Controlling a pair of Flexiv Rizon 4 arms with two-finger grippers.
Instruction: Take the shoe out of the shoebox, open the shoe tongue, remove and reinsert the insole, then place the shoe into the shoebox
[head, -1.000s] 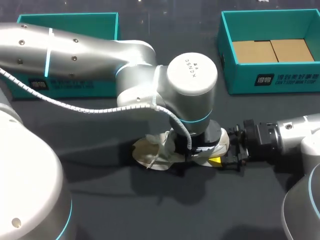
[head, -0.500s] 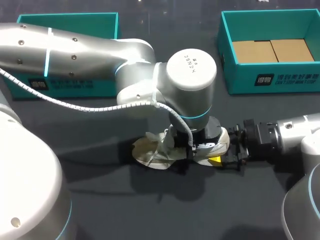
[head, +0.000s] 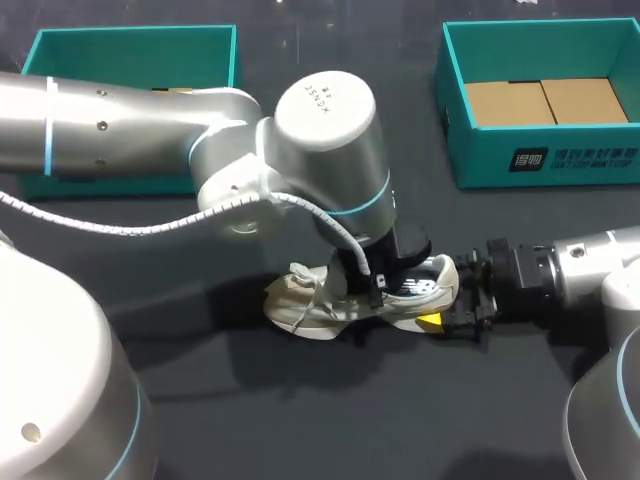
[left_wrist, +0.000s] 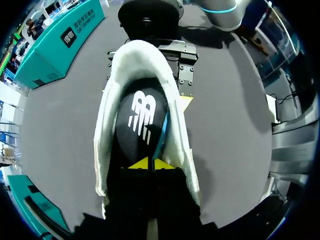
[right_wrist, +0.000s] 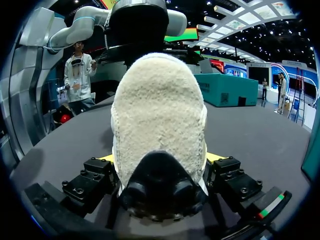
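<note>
Shoebox (head: 540, 160) holds cardboard (head: 545, 102); on the table (head: 200, 400), left gripper (left_wrist: 152, 163) pinches insole (left_wrist: 140, 120), right gripper (right_wrist: 161, 159) clamps shoe (right_wrist: 159, 115) heel.

1. The far right shoebox (head: 540, 160) has a black logo block and a row of dark characters on its near wall, too small for you to read.
2. The far left teal box (head: 120, 172) carries dark print on its near wall, partly hidden behind the left arm (head: 130, 110).
3. That arm's round cap bears small lettering you cannot make out.
4. Inside the shoe (left_wrist: 107, 130), the black insole (left_wrist: 137, 115) shows a white logo mark.
</note>
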